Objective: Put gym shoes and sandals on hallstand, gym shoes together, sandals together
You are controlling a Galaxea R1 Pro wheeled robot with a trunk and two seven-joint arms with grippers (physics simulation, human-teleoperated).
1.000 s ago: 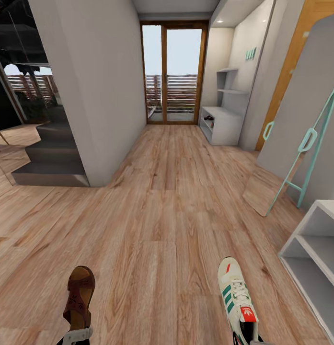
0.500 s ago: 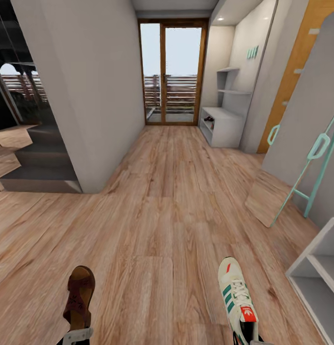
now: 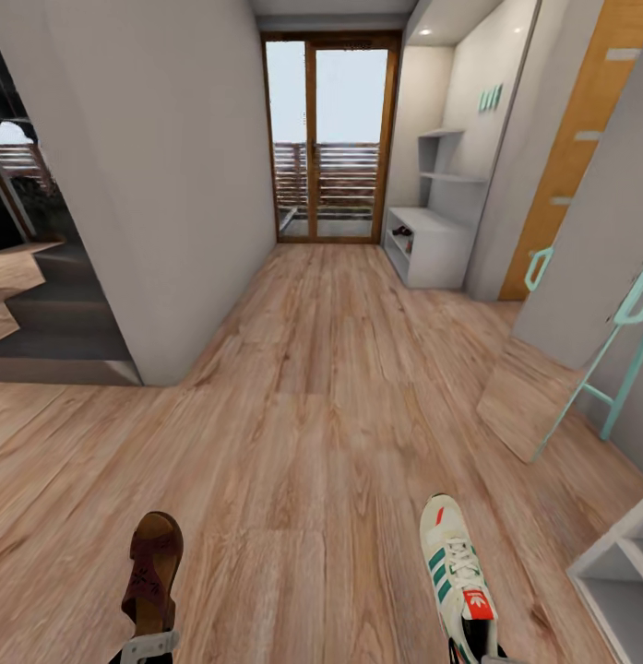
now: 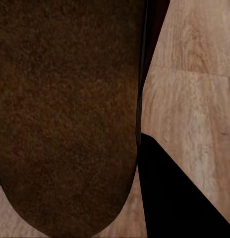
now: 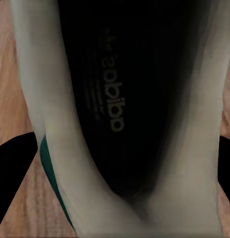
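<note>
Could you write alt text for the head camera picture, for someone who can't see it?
A brown sandal and a white sneaker are held out low over a wooden corridor floor. Ahead stands a glass door, with a grey shoe rack to its right.

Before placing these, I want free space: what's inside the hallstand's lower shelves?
In the hallstand, a small dark item sits on a shelf; too distant to identify. The side panel covers the rest.

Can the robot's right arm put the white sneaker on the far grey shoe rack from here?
Probably not yet. The pale grey shoe rack with wall shelves stands far down the wood-plank corridor floor, while the cream-white sneaker with green stripes is held close to the robot. It likely must drive closer first.
</note>
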